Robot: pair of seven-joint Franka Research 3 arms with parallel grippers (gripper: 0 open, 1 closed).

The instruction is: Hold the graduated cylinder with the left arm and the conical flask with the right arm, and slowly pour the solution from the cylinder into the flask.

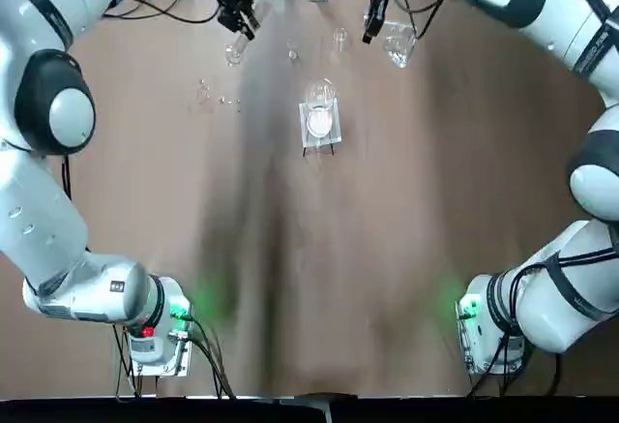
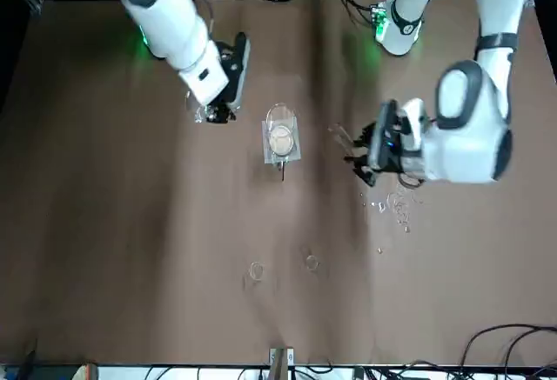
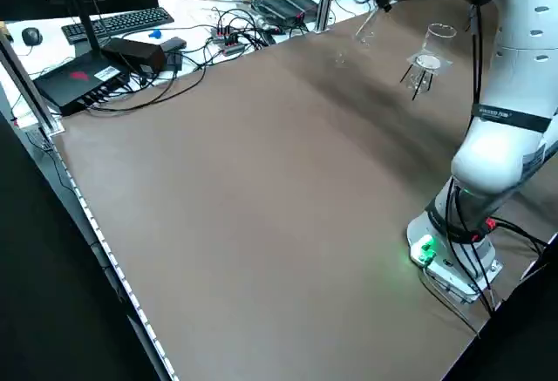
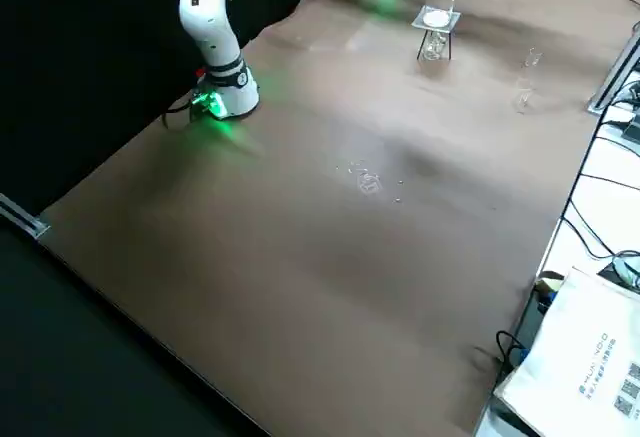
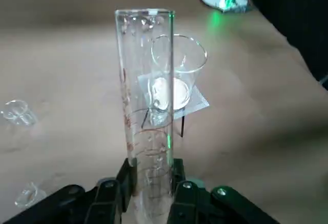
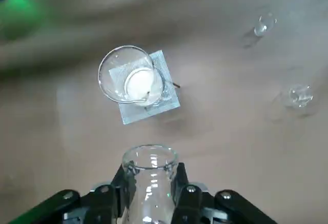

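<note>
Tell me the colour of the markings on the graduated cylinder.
Reddish-brown lines on the clear graduated cylinder, best seen in the left wrist view.

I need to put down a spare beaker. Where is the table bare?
Bare: the wide stretch of table between the beaker stand and the arm bases. Crowded: the far strip, with left gripper, right gripper and small glass pieces.

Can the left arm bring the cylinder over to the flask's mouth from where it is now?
Probably yes. The left gripper holds the graduated cylinder, the right gripper holds the conical flask, and only the beaker stands between them, lower.
</note>
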